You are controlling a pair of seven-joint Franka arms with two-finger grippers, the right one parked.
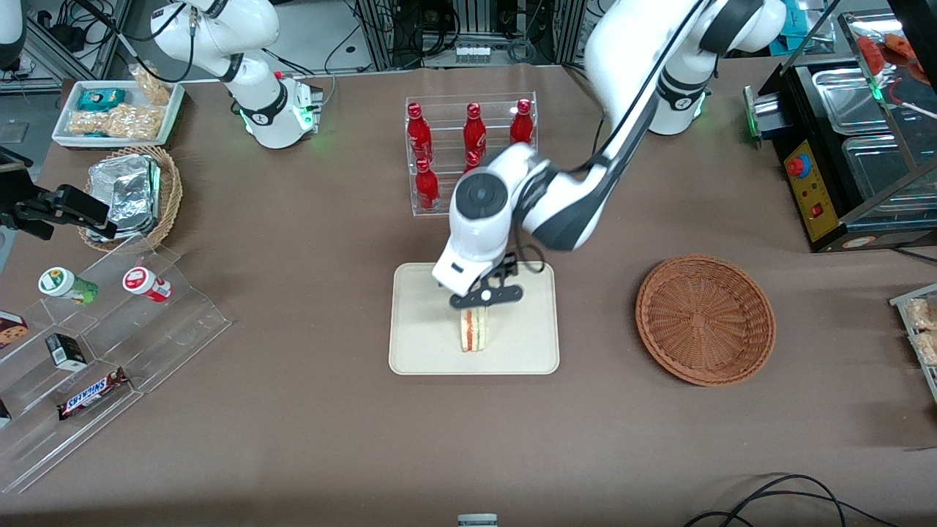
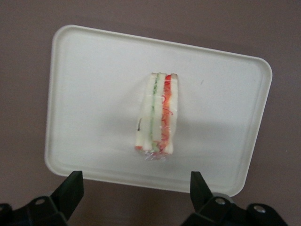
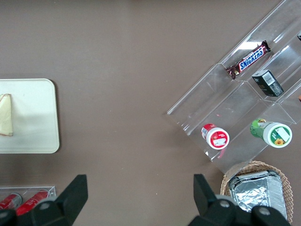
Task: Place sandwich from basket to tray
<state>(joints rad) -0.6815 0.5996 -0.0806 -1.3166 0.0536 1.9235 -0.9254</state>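
Observation:
The clear-wrapped sandwich [image 1: 474,329] [image 2: 157,115] stands on its edge near the middle of the cream tray [image 1: 424,322] [image 2: 94,94], its red and green filling layers showing. My gripper [image 1: 480,301] [image 2: 136,181] moves high above the sandwich, open, with nothing between its fingers. In the left wrist view the black fingertips [image 2: 73,186] stand wide apart over the tray's rim and clear of the sandwich. The reddish-brown woven basket [image 1: 705,319] lies empty beside the tray, toward the working arm's end of the table. The right wrist view also catches the tray [image 3: 28,113] and sandwich [image 3: 5,115].
A clear rack of red bottles [image 1: 468,146] stands farther from the front camera than the tray. Toward the parked arm's end are a stepped acrylic display [image 1: 95,351] with snacks, a tan wicker basket with foil packets [image 1: 132,194] and a white snack tray [image 1: 117,110]. A black appliance [image 1: 842,146] sits at the working arm's end.

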